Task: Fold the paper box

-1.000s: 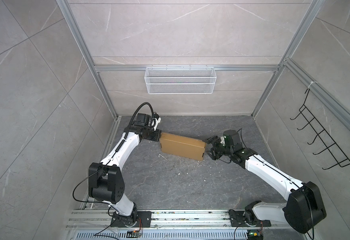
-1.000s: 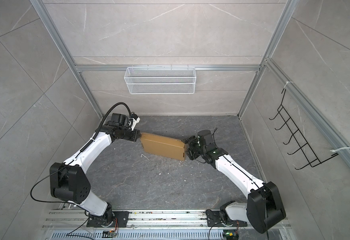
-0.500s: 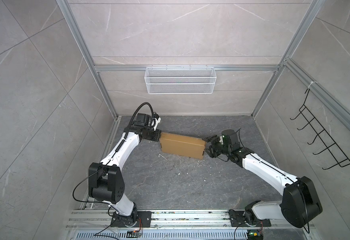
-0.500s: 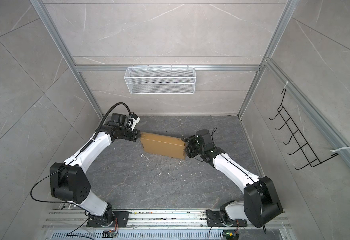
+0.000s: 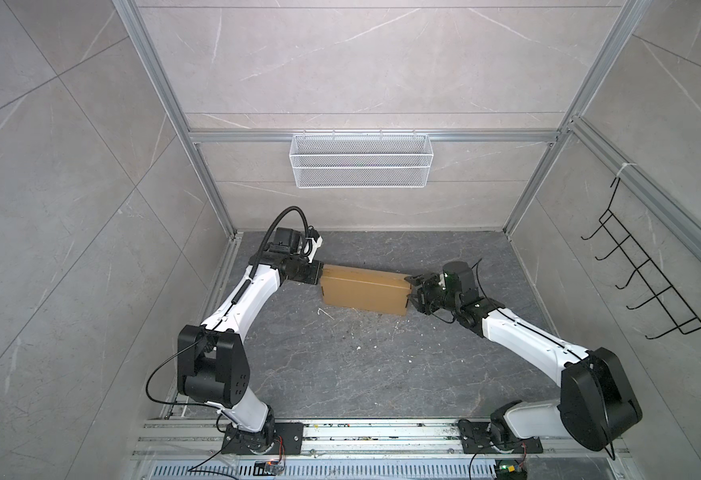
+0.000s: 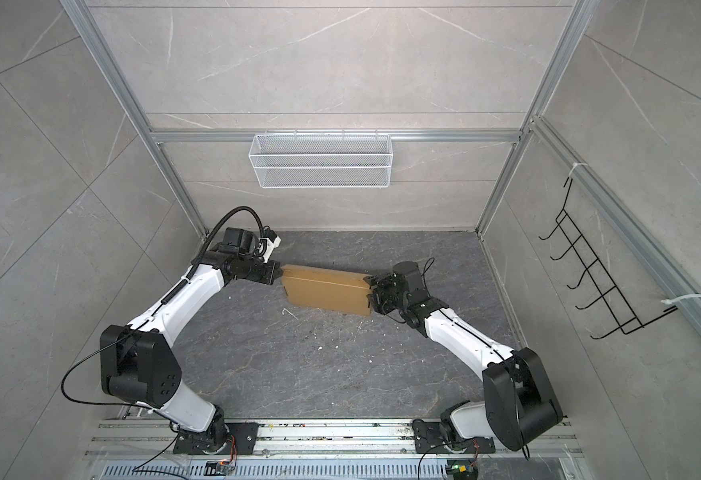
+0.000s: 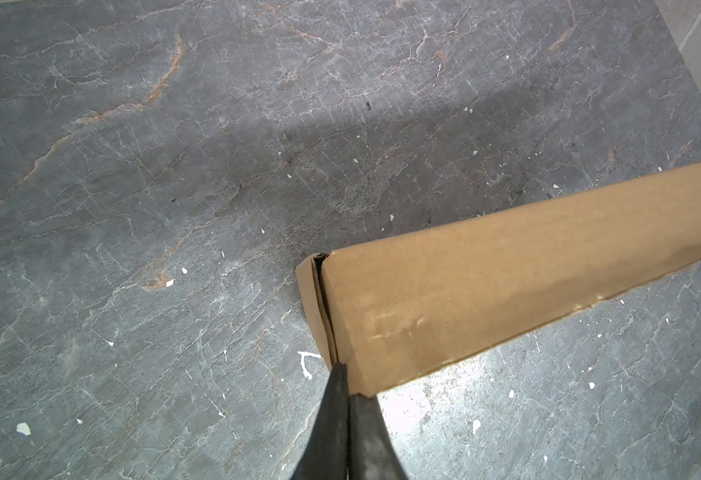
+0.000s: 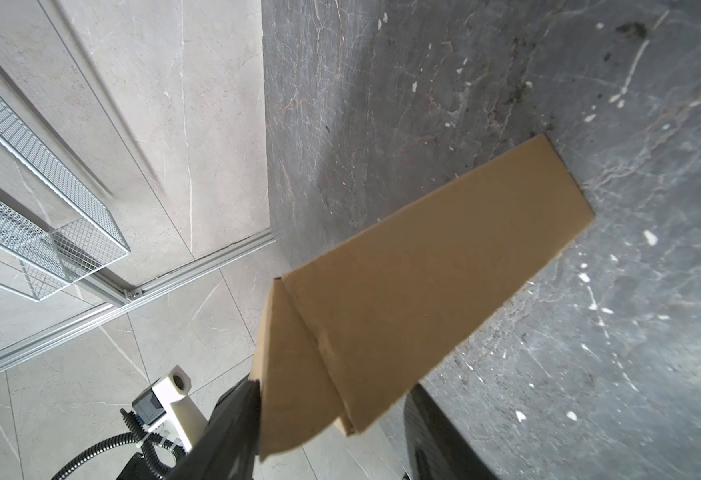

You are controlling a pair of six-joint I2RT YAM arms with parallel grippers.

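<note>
Closing in, the right gripper (image 5: 413, 291) narrows its spread fingers (image 8: 232, 428) around the box (image 5: 363, 293) end flap. The left gripper (image 7: 346, 374), fingers pressed together, braces the opposite corner, so the tuck looks near.

Folded brown paper box (image 5: 363, 293) rests on the table (image 5: 340, 365).
</note>
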